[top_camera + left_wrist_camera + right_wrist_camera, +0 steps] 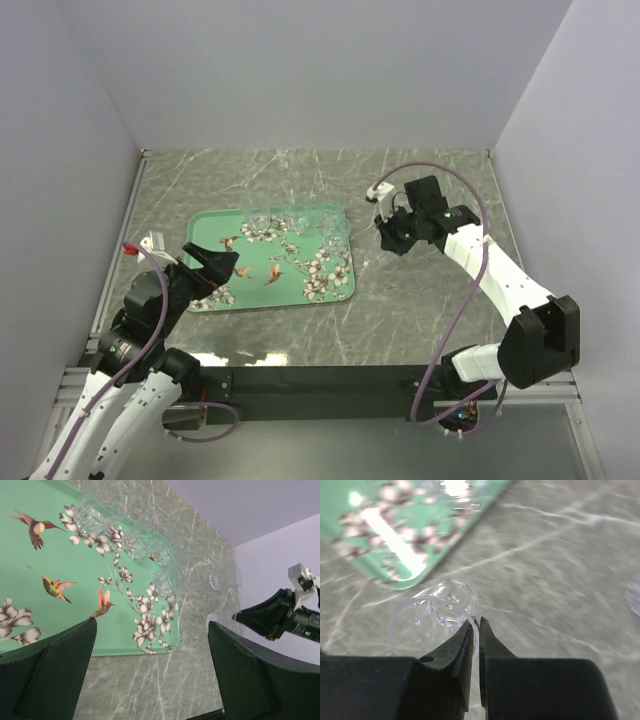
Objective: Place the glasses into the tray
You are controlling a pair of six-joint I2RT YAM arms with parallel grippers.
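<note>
The mint-green tray (270, 290) lies left of centre, and its corner shows in the right wrist view (395, 575). Three clear glasses (297, 222) stand along its far edge; they also show in the left wrist view (145, 540). My right gripper (478, 622) is shut on the rim of another clear glass (437, 610), held just off the tray's right side (385, 232). A further faint glass (222, 577) stands on the table beyond the tray. My left gripper (150, 670) is open and empty above the tray's near edge (215, 265).
The marble table (420, 310) is boxed in by grey walls on three sides. A black bar (320, 378) runs along its near edge between the arm bases.
</note>
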